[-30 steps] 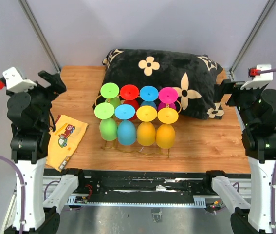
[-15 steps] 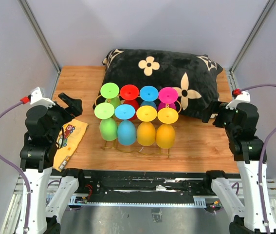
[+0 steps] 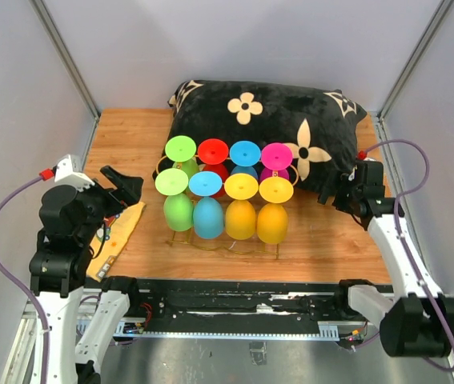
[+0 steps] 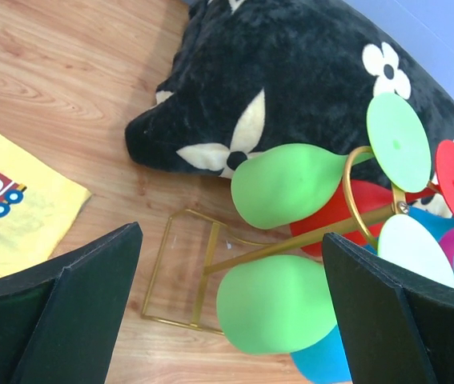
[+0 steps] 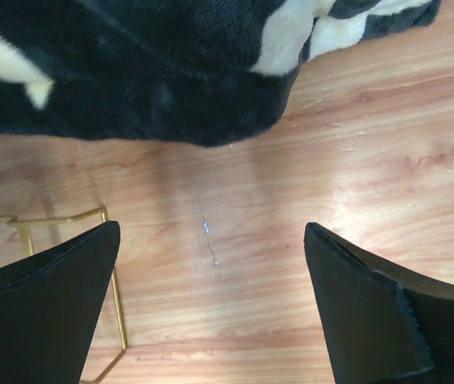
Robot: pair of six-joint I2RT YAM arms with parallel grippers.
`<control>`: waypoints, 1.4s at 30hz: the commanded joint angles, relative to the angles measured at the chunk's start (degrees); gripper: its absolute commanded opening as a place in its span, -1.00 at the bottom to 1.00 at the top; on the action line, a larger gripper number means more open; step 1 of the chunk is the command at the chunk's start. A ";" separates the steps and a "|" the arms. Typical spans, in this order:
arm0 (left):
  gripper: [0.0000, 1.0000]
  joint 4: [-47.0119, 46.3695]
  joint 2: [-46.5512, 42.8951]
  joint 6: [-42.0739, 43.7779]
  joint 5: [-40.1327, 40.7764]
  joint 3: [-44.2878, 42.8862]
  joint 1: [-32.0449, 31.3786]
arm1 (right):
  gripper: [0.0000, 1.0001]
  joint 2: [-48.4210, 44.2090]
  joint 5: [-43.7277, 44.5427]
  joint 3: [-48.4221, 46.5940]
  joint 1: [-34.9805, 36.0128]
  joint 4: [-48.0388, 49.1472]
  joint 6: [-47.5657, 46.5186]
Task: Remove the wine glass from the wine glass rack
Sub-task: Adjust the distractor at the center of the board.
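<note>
Plainly, both arms are only lining up, and nothing is gripped. The left jaws stand wide and empty, and between them and just ahead lies the left end of the wine glass rack (image 4: 156,272), a thin gold wire frame on the tabletop (image 3: 130,136). Eight coloured glasses hang from it upside down in two rows, feet resting on the rails, which is why the bowls dangle free underneath. The front green wine glass (image 4: 275,304) sits nearest these jaws, low and slightly toward the right finger, with a second green glass (image 4: 291,186) just beyond it. It looks the likeliest one to take, and it would have to slide along the rails rather than lift straight up. The right jaws are also wide and empty, with bare wood between them, the black flowered pillow (image 5: 130,72) ahead, and only a rack corner by their left finger. A yellow cloth (image 3: 110,228) lies outside the left jaws.
</note>
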State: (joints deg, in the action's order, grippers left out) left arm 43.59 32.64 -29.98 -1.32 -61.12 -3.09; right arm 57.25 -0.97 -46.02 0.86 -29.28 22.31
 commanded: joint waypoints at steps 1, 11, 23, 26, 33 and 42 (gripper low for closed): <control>0.99 1.80 -1.23 0.46 -3.33 -2.48 -0.38 | 0.97 7.44 -2.17 -0.43 -2.74 9.07 1.44; 0.99 2.99 -4.58 -1.64 -6.76 0.83 -0.42 | 0.97 29.53 -11.99 -17.32 -3.06 18.53 -5.28; 0.99 6.97 -8.29 -2.61 -7.94 2.82 -0.42 | 0.97 37.34 -20.44 -28.97 -0.78 15.33 -12.46; 0.99 7.15 -9.50 -3.48 -7.64 4.28 -0.42 | 0.97 30.64 -8.39 -26.77 -0.75 10.37 -11.25; 0.99 5.54 -10.73 -6.58 -6.49 7.41 -0.42 | 0.97 6.81 2.40 -9.57 -0.78 6.75 -1.35; 0.99 4.74 -14.34 -11.99 -5.39 13.26 -0.42 | 0.97 -12.83 -8.63 9.79 -0.73 5.08 10.58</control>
State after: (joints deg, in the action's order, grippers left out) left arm 49.82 20.14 -39.16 -7.11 -49.98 -3.20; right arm 48.40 -3.18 -41.39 -0.86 -22.02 25.26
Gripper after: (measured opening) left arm 0.994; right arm 0.985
